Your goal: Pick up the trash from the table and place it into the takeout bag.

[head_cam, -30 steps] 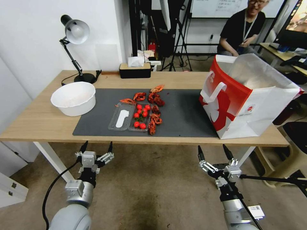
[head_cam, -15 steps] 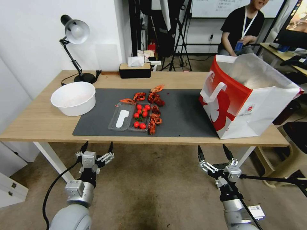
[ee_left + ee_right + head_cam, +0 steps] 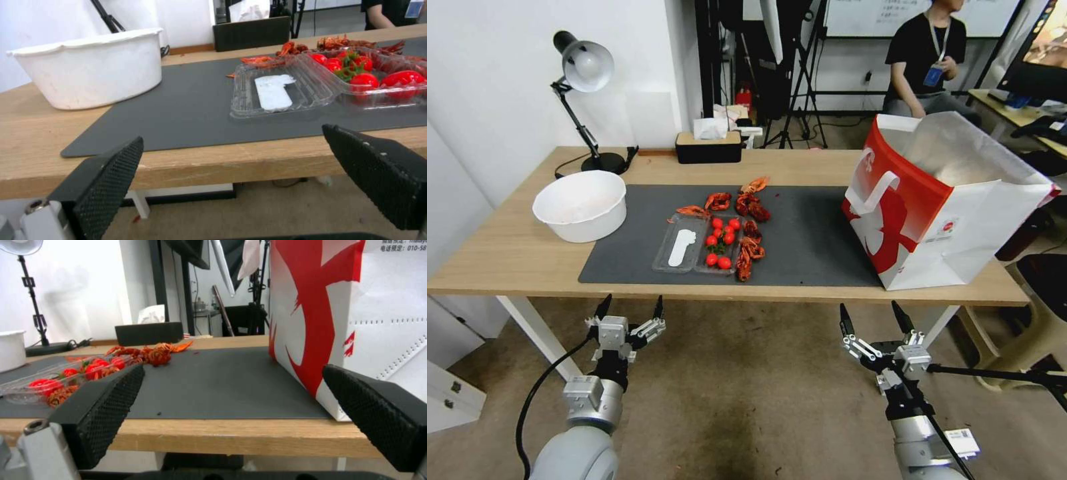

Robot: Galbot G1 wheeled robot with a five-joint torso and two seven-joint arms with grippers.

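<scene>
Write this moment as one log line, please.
left end effector open, in front of table edge | right end effector open, in front of edge | trash on mat | takeout bag upright

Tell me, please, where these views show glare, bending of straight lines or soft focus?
Head view: the table edge bows like a wide lens, and the lamp is unlit. Left wrist view: the bowl is washed out against a bright wall, and the pads look soft. Right wrist view: the bag is evenly lit, the background hazy.
</scene>
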